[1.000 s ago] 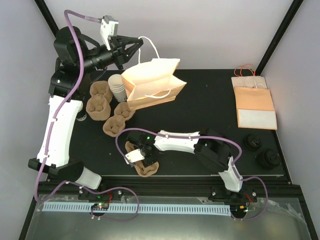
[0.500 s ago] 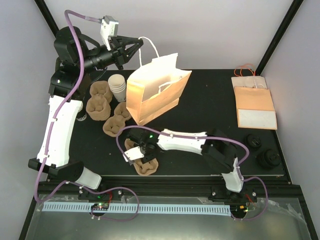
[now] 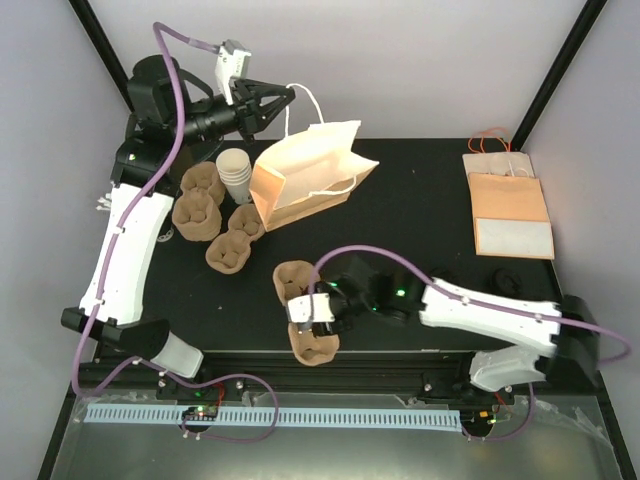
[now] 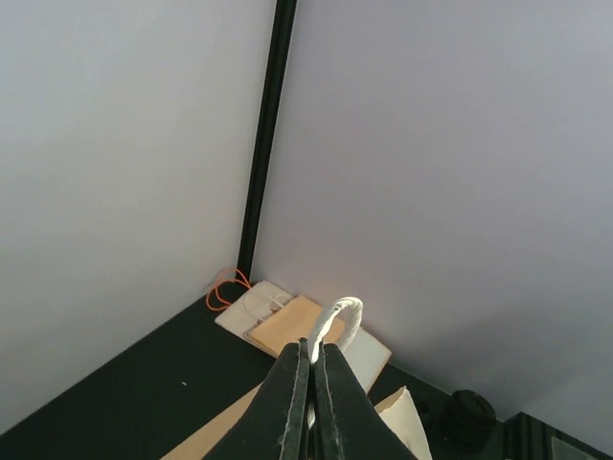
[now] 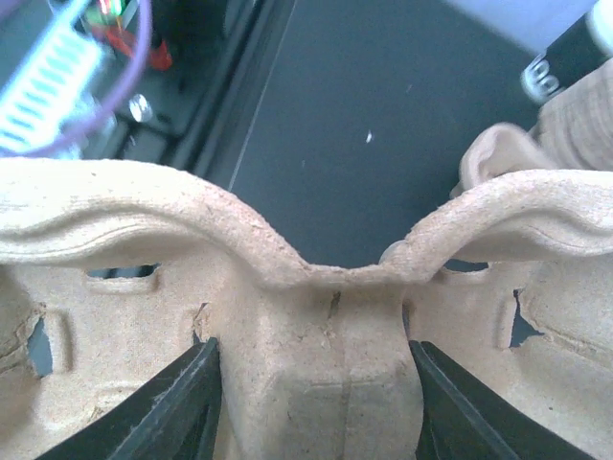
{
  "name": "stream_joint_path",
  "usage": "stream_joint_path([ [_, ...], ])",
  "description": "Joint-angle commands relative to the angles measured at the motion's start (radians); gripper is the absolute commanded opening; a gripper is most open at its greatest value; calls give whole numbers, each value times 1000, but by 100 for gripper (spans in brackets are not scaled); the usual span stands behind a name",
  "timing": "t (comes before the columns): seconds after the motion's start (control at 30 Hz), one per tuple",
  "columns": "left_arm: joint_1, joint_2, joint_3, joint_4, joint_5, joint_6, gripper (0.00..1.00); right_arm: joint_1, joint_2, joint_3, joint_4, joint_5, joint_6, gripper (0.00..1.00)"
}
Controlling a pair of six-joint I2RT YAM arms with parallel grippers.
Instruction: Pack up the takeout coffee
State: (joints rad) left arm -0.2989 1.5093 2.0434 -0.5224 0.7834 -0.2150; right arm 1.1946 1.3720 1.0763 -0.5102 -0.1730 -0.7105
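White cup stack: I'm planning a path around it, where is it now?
Top view: the white cup stack stands far back on the left, between the paper bag and a pulp carrier.

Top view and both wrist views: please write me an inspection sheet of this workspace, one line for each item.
surface: black table; no spill seen.
job's things: paper bag tilted, mouth open, held by its white handle; of the coffee only a round black lid shows, beyond the right arm.
clutter: stack of white cups; loose cup carriers; flat bags.
grippers: left gripper shut on the handle; right gripper closed on the middle ridge of the near carrier.
cables: purple cable loops over each arm; none snagged.
surroundings: pale walls, black frame post.
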Motion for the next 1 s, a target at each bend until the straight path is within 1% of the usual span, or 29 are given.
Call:
stream_joint_path([
  [0.0,-21,27,-16,27,41,3,2,6,-229,-96,122,-106,198,54],
  [0.1,-44,48,-23,15,51,23,2,6,-386,-156,131,-118,309,54],
  [0.17,-79,63,-25,-3,69,59,2,6,-466,-173,126,-92,374,53],
  [0.23,-117,72,-40,-23,50,95,2,5,-535,-166,105,-57,438,53],
  [0.3,-145,69,-88,-1,31,111,2,5,-590,-142,75,-16,505,53],
  [0.43,-176,57,-227,94,24,82,2,5,-653,-57,1,17,640,54],
  [0.57,-210,52,-324,135,20,80,2,5,-651,53,-65,22,760,53],
  [0.67,-242,47,-374,141,24,89,1,5,-631,101,-59,-31,830,53],
  [0.73,-260,41,-403,145,32,89,2,4,-614,126,-42,-36,879,52],
  [0.8,-279,31,-433,149,37,88,2,5,-584,161,-37,-14,934,51],
  [0.97,-298,-11,-499,169,43,64,2,2,-509,278,-118,91,1016,51],
])
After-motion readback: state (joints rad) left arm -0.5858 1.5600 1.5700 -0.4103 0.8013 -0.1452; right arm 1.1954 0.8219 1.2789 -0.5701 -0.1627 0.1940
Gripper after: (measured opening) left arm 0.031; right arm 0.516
